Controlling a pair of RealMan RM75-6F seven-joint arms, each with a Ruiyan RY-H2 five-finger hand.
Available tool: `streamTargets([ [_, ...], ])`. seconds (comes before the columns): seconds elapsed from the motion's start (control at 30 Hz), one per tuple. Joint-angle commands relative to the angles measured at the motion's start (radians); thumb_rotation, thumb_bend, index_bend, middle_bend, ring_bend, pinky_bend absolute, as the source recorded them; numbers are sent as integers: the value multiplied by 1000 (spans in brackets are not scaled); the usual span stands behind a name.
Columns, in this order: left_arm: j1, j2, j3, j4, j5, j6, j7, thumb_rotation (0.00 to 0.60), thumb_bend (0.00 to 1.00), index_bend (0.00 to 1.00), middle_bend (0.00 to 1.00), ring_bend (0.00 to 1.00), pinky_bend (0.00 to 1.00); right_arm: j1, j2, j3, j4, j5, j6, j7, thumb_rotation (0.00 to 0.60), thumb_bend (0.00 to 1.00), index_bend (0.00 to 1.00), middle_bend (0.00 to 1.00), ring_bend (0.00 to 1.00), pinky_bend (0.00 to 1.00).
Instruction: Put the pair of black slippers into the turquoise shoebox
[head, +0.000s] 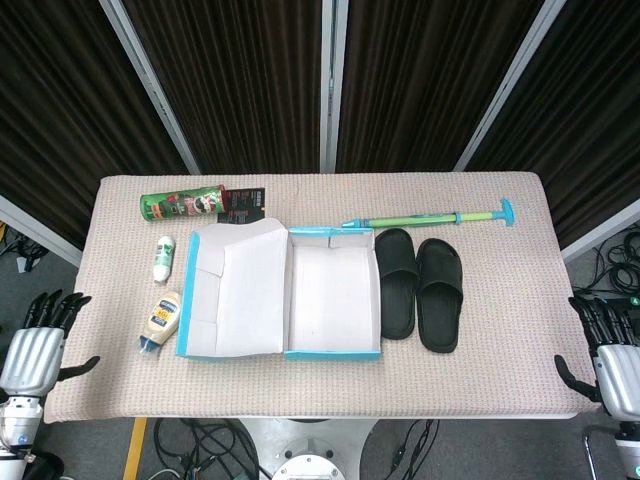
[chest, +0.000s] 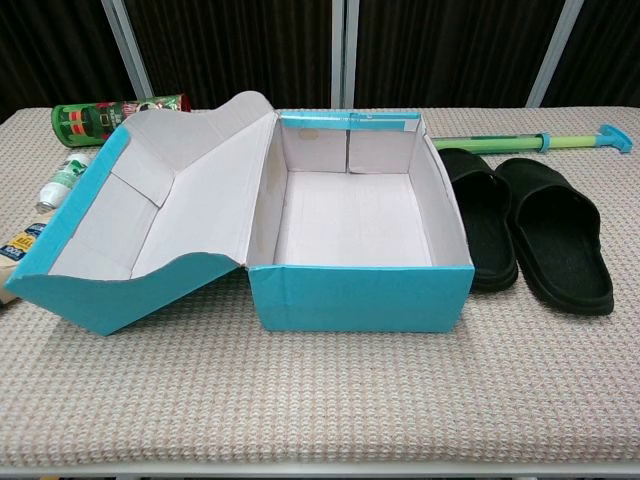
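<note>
Dark curtains hang behind our table (head: 320, 400), which has a bumpy beige cloth on it. We see the turquoise shoebox (head: 333, 300) in the middle, open, w/ its lid (head: 232, 292) flopped out at 9 o'clock of the box. Inside is white and has nothing in it.

Our pair of black slippers sits just beside the box at 3 o'clock, flat on the cloth, soles down. One slipper, the left slipper (head: 397, 280), is almost touching the box wall; the right slipper (head: 440, 292) lies right next to it.

We think they are light, soft and bendy, prob. foam or rubber, not slippery and not easy to break. A good place to take hold is the strap across the top, or a pinch on the side edge of the sole. If we hold just one end, it may droop.

Other stuff: a green stick w/ a blue handle (head: 430, 218) at 12 o'clock of the slippers, a green can (head: 182, 204) lying down, a small white bottle (head: 163, 258) and a mayo bottle (head: 160, 320) at 9 o'clock of the lid.

Our left hand (head: 40, 345) and right hand (head: 618, 355) wait off the table edges, well apart from everything, fingers spread, holding nothing.
</note>
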Motion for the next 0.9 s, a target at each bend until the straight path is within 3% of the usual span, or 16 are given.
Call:
streamTargets([
  [0.03,-3,0,-2,0,-5,-7,2,600,29,165,120,41,35,8,-2,3,-3,0,-16,-4,600,266,0,70,0,0],
  [0.7,-3,-3,-5,15,-10,-3,-10,600,28,165,120,41,35,40,-7,20,-35,-21,-64,-56,600,266,0,70,0,6],
  [0.8,-4,-4,-3,20,-2,-1,-16,600,29,165,120,41,34,87,-1,43,-72,-15,-119,-115,600,265,0,70,6,67],
  [0.9,-2,-3,-1,24,3,4,-22,600,28,165,120,41,35,154,7,80,-132,35,-214,-222,600,258,0,70,82,190],
])
